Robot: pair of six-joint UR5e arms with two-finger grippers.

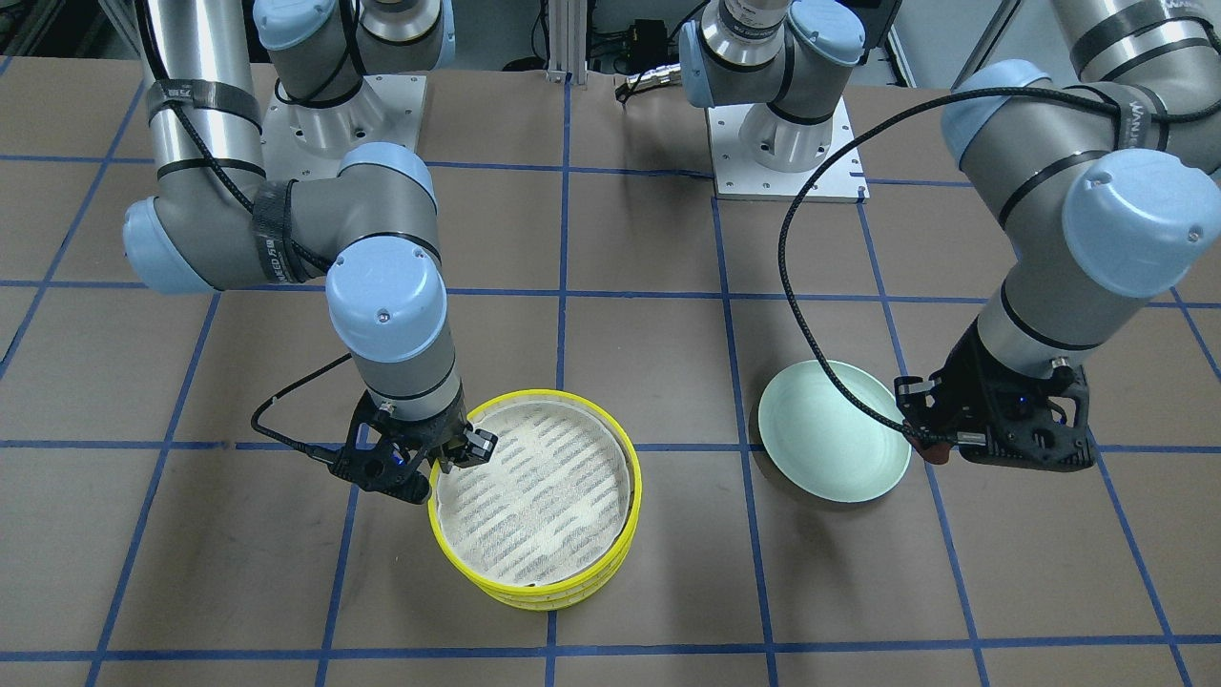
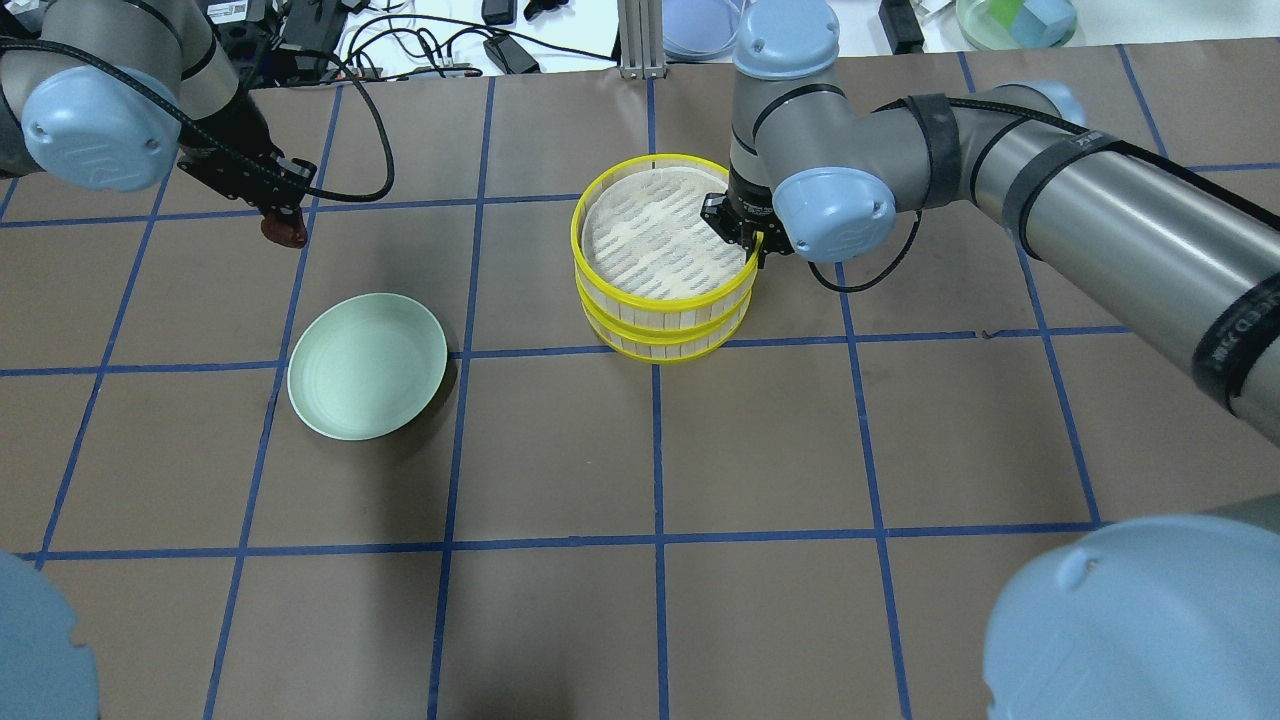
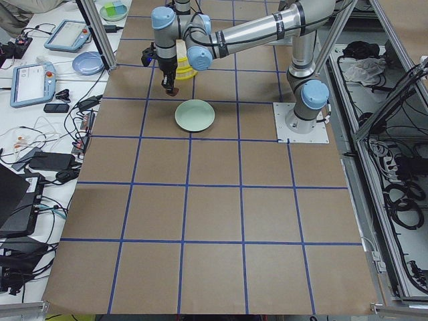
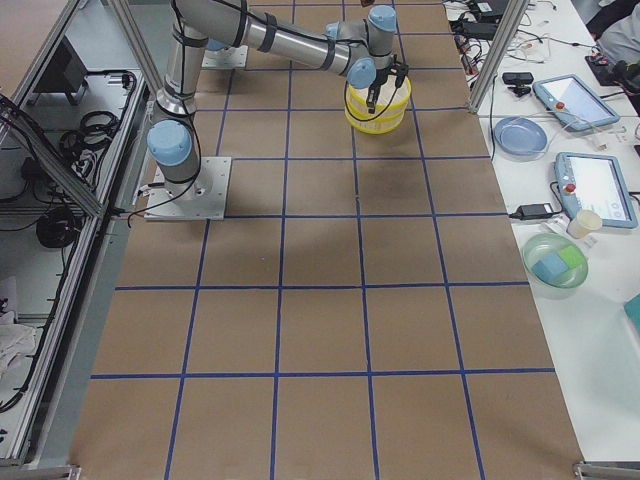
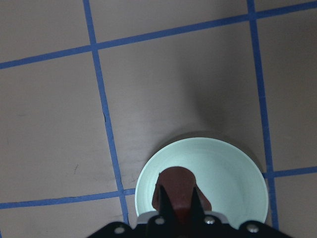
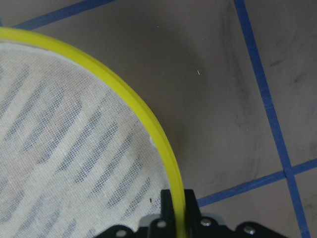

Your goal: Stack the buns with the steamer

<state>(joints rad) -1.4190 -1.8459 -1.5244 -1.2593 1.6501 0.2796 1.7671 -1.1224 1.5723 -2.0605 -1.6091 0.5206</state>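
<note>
Two yellow-rimmed steamer tiers (image 2: 660,300) stand stacked at the table's middle; the top tier's mesh floor (image 1: 534,487) is bare. My right gripper (image 2: 748,243) is shut on the top tier's rim (image 6: 124,94), which runs between its fingers (image 6: 167,201). My left gripper (image 2: 283,222) is shut on the dark reddish-brown bun (image 5: 176,181) and holds it in the air just beyond the far-left edge of the mint-green plate (image 2: 367,365). The bun also shows in the front-facing view (image 1: 935,450). The cream-white bun is not in view.
The mint-green plate (image 1: 830,429) is empty and lies to the left of the steamer stack. Blue tape lines grid the brown table. Cables, tablets and dishes lie on the benches past the table's far edge (image 2: 500,40).
</note>
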